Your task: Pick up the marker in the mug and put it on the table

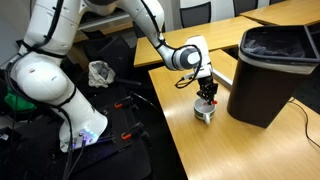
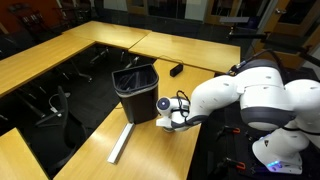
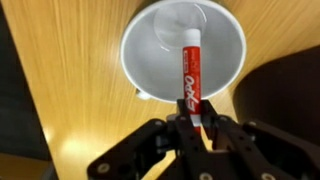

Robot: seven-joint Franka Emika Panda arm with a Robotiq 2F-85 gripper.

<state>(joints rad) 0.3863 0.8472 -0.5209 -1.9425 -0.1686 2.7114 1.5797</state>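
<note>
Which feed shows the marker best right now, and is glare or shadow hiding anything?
Wrist view: the marker is sharp; the mug is nearly washed out inside; sheen on the table lower left; the end effector is dark but visibly closed on the marker. In an exterior view the mug is tiny and the marker cannot be made out; the bin shows little detail.

A short red marker (image 3: 190,75) with white lettering is observed slanted inside the mug (image 3: 150,50). Its far end is lodged against the mug's floor. Its near end is raised past the rim and clamped between the fingers of the gripper (image 3: 195,122). The mug, round and white, is set upright on the light-brown wooden table (image 3: 70,90).
</note>
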